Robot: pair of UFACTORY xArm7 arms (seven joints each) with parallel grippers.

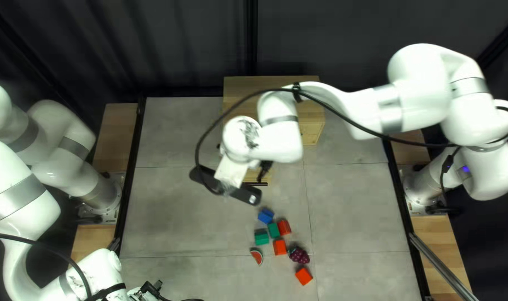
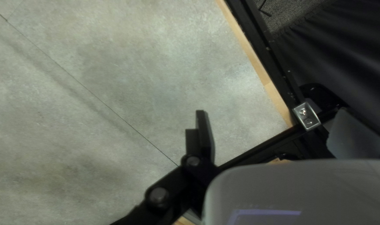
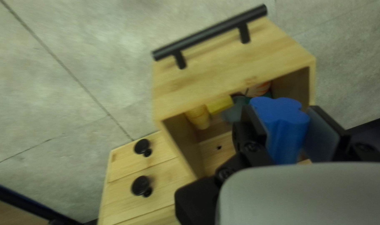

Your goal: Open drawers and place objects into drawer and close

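My right gripper (image 1: 230, 171) is over the wooden cabinet's (image 1: 271, 83) pulled-out drawer, largely hidden by its own mount. In the right wrist view, my right gripper (image 3: 285, 125) is shut on a blue lobed block (image 3: 281, 125), held above the open drawer (image 3: 236, 71). Inside the drawer lie a yellow cone-shaped piece (image 3: 198, 118), a yellow block (image 3: 219, 105) and a grey piece, partly covered. My left gripper (image 1: 152, 289) shows at the near-left table edge; in the left wrist view that left gripper (image 2: 277, 129) stands open above bare tabletop, nothing between its fingers.
On the table, near side of the cabinet, are a blue block (image 1: 265, 215), green blocks (image 1: 262, 237), red blocks (image 1: 303, 276), a watermelon slice (image 1: 257, 256) and purple grapes (image 1: 299, 255). Small drawers with black knobs (image 3: 141, 186) adjoin the open drawer.
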